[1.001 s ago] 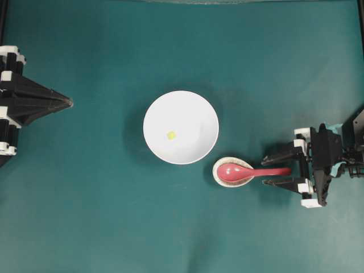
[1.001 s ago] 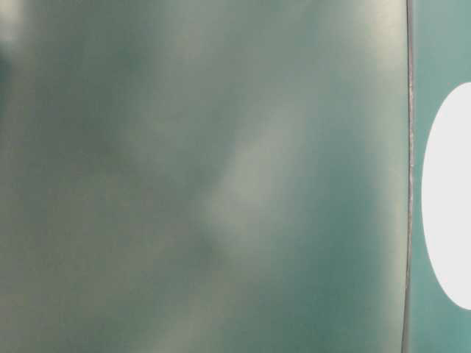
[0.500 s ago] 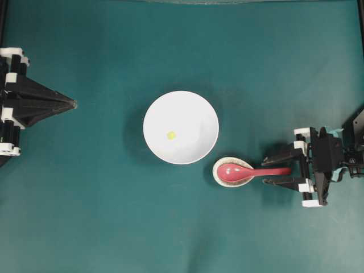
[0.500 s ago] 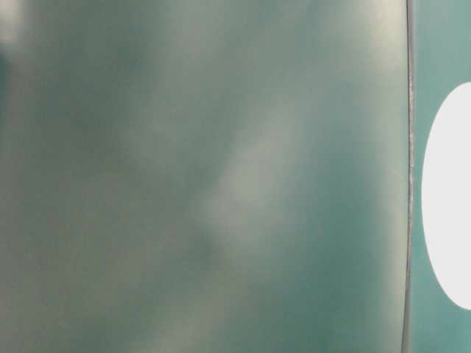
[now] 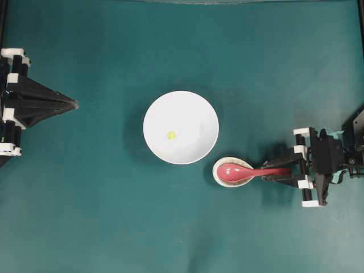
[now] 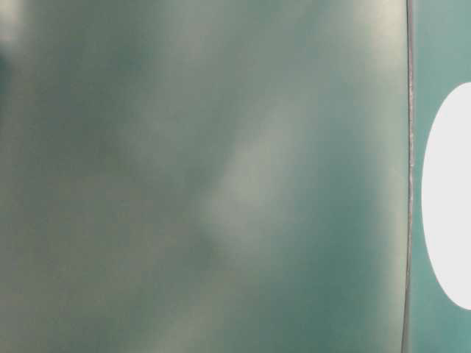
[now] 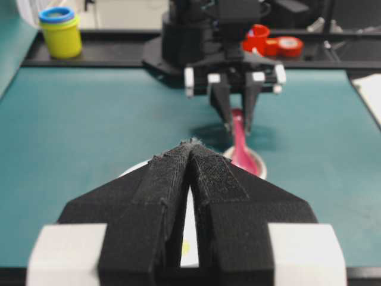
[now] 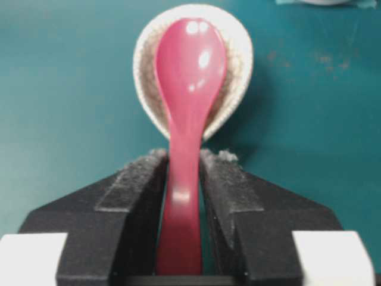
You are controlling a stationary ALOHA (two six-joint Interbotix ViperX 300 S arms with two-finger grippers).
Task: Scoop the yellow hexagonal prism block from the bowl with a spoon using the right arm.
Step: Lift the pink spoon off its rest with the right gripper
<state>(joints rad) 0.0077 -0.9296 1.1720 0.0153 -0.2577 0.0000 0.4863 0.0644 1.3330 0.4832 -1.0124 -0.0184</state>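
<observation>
the right pincer sat low over the teal counter with its two fingers drawn in against the handle of the pink-red spoon, one on each side; in the right wrist view both pads met the handle, so it was pinching the spoon. the spoon's oval scoop lay in the small speckled dish, handle pointing toward the right arm. that dish stood just beside the lower right rim of the white bowl, apparently not quite touching. the yellow hexagonal prism block lay inside the bowl, a little left of its middle. far on the other side, the left pincer was pressed together, well apart from the bowl. the table-level view was a blur of teal.
</observation>
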